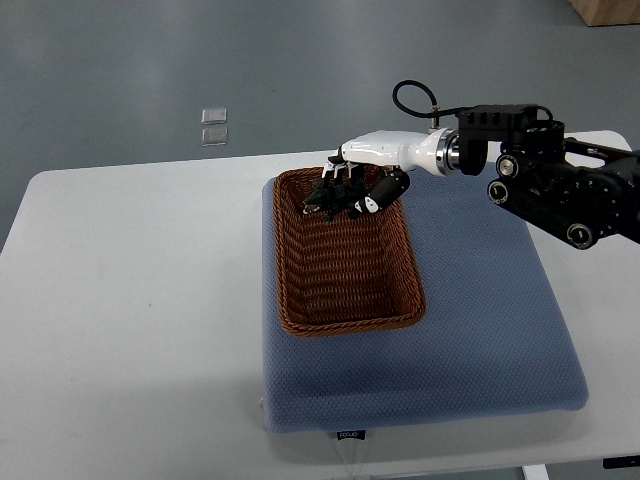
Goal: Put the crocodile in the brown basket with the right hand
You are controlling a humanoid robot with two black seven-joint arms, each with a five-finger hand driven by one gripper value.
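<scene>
A brown wicker basket [345,300] sits on a blue mat, its long side running away from me. My right hand [352,190], white with dark fingers, reaches in from the right and hovers over the basket's far end. Its fingers are curled around a small dark crocodile toy [330,200], which hangs just above the basket's inside near the far rim. Much of the toy is hidden by the fingers. The left arm does not show.
The blue mat [480,320] covers the right half of a white table [130,300]. Two small clear squares [214,126] lie on the grey floor beyond the table. A cardboard box corner [605,10] shows at the top right.
</scene>
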